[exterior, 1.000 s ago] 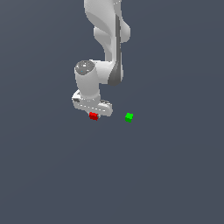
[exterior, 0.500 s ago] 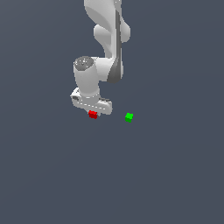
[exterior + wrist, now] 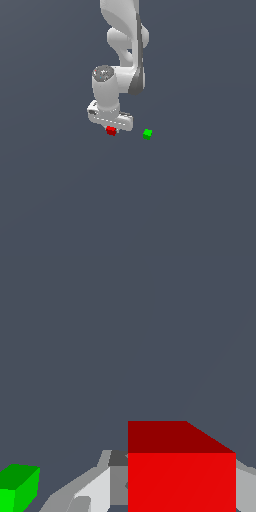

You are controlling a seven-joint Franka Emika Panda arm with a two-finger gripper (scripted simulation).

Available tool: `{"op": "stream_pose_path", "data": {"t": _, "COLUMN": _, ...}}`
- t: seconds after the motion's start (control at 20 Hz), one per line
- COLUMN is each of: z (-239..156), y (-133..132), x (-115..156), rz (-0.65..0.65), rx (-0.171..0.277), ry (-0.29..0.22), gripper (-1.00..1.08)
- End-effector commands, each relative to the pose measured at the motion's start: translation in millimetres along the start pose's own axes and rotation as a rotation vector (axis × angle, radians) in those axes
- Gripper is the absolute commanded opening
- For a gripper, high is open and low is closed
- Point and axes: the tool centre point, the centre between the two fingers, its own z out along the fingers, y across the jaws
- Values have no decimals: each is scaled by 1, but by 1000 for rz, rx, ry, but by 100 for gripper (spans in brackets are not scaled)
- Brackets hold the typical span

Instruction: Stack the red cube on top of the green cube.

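The red cube (image 3: 111, 131) sits between the fingers of my white gripper (image 3: 110, 127), which is shut on it. In the wrist view the red cube (image 3: 181, 476) fills the space between the grey-white fingers (image 3: 92, 488). The cube appears to be held just above the grey floor. The green cube (image 3: 147, 134) lies on the floor a short way toward the exterior view's right of the gripper, apart from it. It also shows in the wrist view (image 3: 17, 486) beside one finger.
The arm's white links (image 3: 122, 45) rise behind the gripper. A plain dark grey floor (image 3: 128, 200) spreads all around the two cubes.
The gripper has shifted slightly toward the exterior view's right and a little upward, and the red cube has moved with it. The green cube has stayed in place.
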Motion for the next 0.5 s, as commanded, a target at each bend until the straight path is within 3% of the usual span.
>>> {"op": "stream_pose_path", "data": {"t": 0.0, "z": 4, "y": -14, "x": -8, "rz": -1, "rx": 0, "ry": 0, "gripper": -100}}
{"op": "stream_pose_path", "data": {"t": 0.45, "z": 30, "y": -91, "x": -52, "rz": -1, "rx": 1, "ry": 0, "gripper": -100}}
